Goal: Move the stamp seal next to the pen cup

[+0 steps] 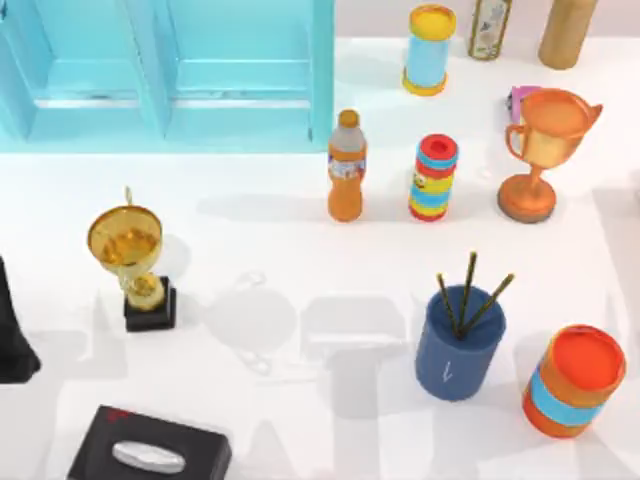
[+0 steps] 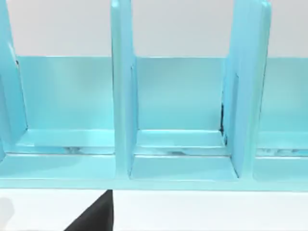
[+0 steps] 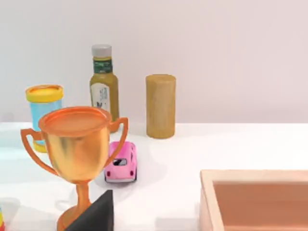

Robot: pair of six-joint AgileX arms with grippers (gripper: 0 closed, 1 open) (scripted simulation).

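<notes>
The pen cup is a dark blue cylinder with three thin dark pens, standing at the front right of the table. The stamp seal is out of view. My left arm is a dark shape at the table's left edge, level with the gold trophy. A dark wedge of my left gripper lies before the light blue shelf. A dark wedge of my right gripper lies close to the orange trophy.
A gold trophy on a black base stands at the left, with a black tissue box in front of it. An orange cylinder stands right of the cup. A bottle, a striped can and a wooden cylinder stand farther back.
</notes>
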